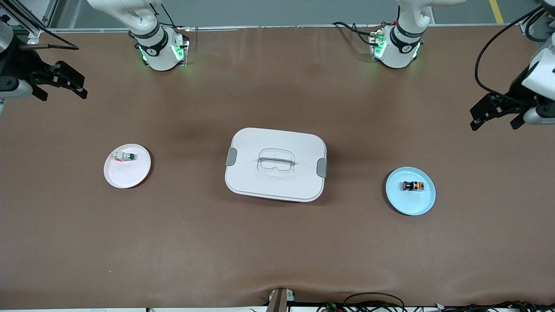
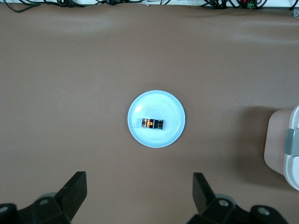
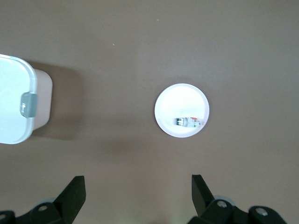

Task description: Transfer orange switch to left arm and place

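probably light, stiff and prone to rolling, the orange switch (image 1: 412,186) lies on its side on the blue plate (image 1: 427,205), best pinched across its black body, while the left gripper (image 1: 498,113) and right gripper (image 1: 58,84) hang wide open, empty.

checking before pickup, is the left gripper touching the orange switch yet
Apart. The left wrist view shows the left gripper with open jaws over bare table, short of the orange switch lying on its blue plate.
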Available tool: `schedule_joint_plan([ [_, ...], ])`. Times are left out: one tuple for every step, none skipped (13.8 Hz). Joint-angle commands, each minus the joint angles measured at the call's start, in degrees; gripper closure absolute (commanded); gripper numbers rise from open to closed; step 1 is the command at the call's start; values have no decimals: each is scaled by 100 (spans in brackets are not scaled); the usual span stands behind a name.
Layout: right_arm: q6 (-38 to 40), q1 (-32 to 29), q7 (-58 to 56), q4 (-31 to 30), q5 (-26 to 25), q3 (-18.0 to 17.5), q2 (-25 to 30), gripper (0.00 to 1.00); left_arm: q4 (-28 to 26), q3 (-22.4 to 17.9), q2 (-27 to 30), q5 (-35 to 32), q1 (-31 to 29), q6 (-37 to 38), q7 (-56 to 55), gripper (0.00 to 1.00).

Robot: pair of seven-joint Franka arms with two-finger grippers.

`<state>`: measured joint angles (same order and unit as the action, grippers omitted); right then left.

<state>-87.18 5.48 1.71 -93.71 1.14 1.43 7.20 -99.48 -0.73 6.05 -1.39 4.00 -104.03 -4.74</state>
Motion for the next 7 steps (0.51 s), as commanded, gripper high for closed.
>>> schedule_joint_plan([
  [-107,-38,66,-95,133,-2,71,0,-19,-94,194,33,83,338,52,0],
  [-115,-38,58,-95,124,-2,62,0,-36,-94,264,33,83,452,53,0],
  [-159,-38,57,-104,124,-2,62,0,-54,-94,300,33,83,523,53,0],
  [-186,-38,57,-104,124,-2,54,0,-45,-86,300,33,66,593,53,0],
  [-221,-38,57,-104,124,6,45,0,-45,28,344,33,-30,603,44,0],
  [-221,-38,57,-104,124,7,45,0,-45,185,362,33,-196,612,18,0],
  [-221,-38,49,-104,124,7,45,0,-54,317,362,42,-294,629,17,0],
])
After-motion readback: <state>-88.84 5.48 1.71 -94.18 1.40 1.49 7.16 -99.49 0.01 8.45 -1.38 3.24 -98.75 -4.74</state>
